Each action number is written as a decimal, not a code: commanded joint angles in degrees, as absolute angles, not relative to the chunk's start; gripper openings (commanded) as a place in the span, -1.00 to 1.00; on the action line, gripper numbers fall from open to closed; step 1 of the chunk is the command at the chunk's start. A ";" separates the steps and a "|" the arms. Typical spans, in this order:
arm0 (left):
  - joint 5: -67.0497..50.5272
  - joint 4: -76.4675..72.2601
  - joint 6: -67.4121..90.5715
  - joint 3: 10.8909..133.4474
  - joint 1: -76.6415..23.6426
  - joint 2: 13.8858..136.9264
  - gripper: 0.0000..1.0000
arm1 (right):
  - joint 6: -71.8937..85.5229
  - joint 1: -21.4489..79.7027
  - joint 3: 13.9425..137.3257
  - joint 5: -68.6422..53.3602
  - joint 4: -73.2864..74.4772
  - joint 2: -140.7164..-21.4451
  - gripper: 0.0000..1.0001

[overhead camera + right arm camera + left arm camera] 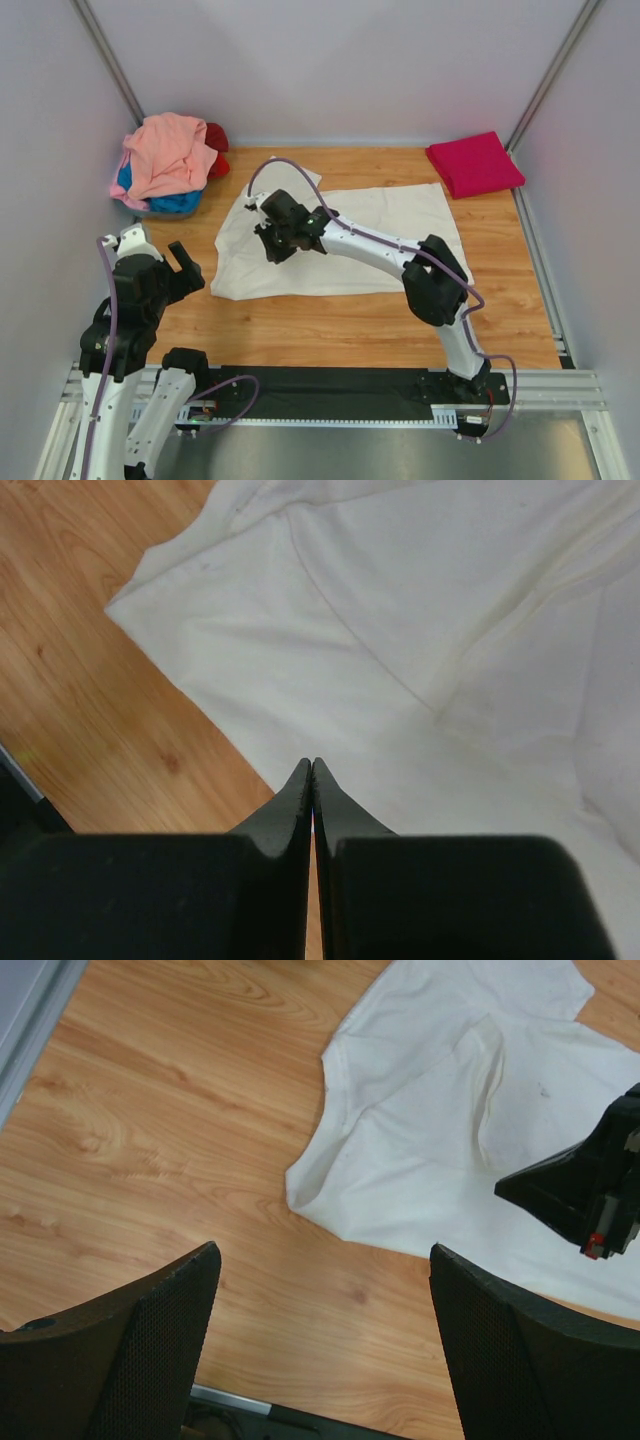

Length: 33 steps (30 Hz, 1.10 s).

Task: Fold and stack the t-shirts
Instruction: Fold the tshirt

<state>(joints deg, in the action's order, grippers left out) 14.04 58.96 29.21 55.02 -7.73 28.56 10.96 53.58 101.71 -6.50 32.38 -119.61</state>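
Note:
A cream-white t-shirt (380,225) lies spread flat in the middle of the wooden table. It also shows in the left wrist view (430,1150) and the right wrist view (400,610). My right gripper (272,245) is shut and hovers over the shirt's left part, near its front edge (313,765); no cloth shows between its fingers. My left gripper (185,265) is open and empty above bare wood to the left of the shirt (320,1250). A folded magenta t-shirt (475,163) lies at the back right.
A loose pile sits at the back left: a salmon-pink shirt (165,150) on top, a blue one (175,203) under it and a red one (217,140) behind. White walls enclose the table. The right gripper shows in the left wrist view (580,1200).

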 commanded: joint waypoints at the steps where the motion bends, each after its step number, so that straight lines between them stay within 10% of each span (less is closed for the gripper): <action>1: 13.97 58.54 29.00 54.84 -7.21 28.30 0.83 | 14.59 53.43 102.83 -8.61 31.02 -121.63 -0.99; 33: 14.06 58.36 29.09 54.84 -7.21 28.48 0.82 | 7.64 35.61 127.71 20.30 46.23 -137.64 -0.99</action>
<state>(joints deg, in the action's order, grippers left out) 14.04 58.94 29.21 55.02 -7.73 28.45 7.09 37.41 124.70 15.14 42.70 -137.99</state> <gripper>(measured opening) 0.913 0.005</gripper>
